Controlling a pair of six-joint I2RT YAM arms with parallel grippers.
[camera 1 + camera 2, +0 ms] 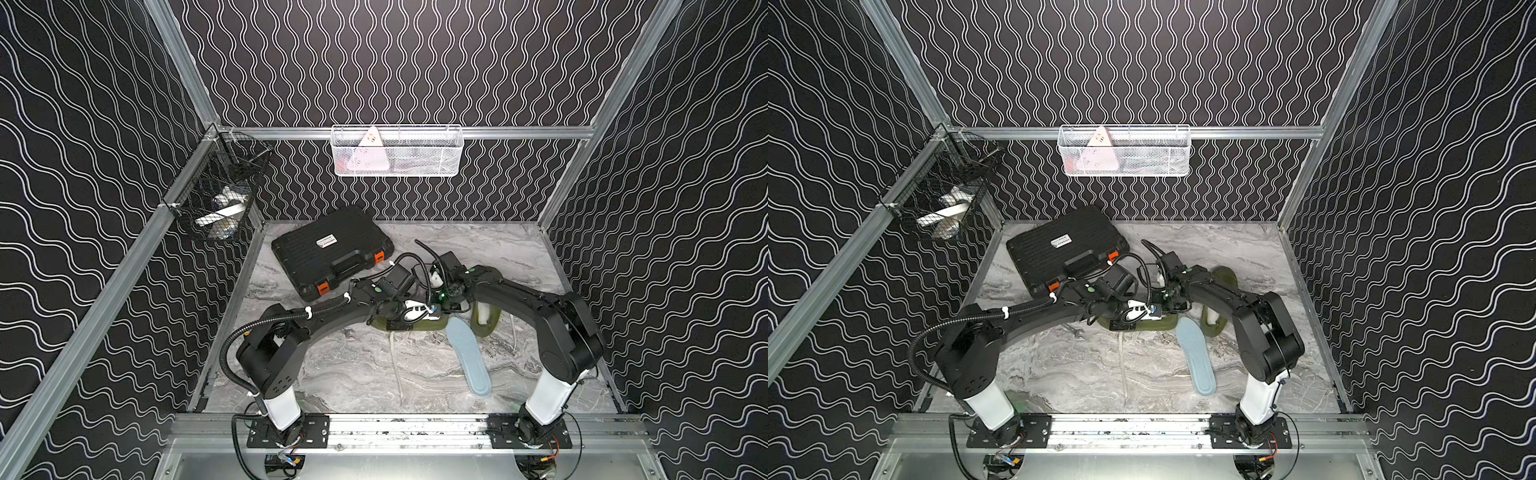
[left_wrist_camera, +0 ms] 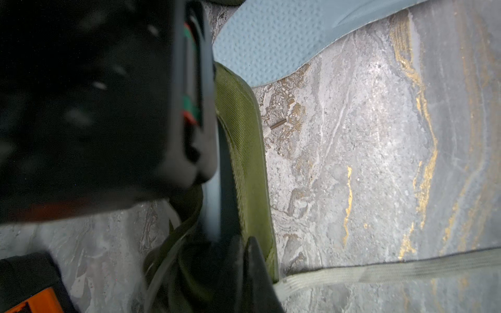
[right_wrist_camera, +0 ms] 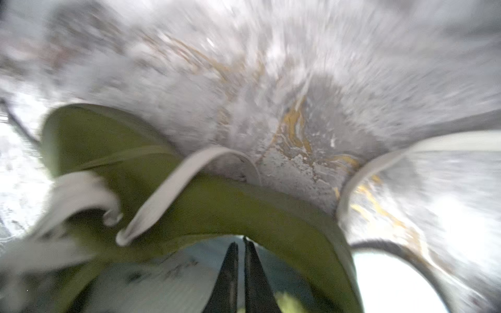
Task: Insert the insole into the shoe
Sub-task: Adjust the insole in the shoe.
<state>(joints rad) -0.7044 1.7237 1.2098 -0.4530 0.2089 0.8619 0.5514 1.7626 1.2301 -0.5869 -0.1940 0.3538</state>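
shoe (image 3: 217,206) holds insole (image 3: 162,281); left claw (image 1: 430,311) grips its wall, right claw (image 3: 241,245) clenched inside

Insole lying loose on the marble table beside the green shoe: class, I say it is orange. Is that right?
Not quite. The insole is light blue, not orange, as both top views show. The rest holds: it lies loose on the marble table beside the green shoe.

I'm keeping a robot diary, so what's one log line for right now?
left claw: shut, at green shoe | right claw: shut, at shoe opening | insole: on table, outside shoe
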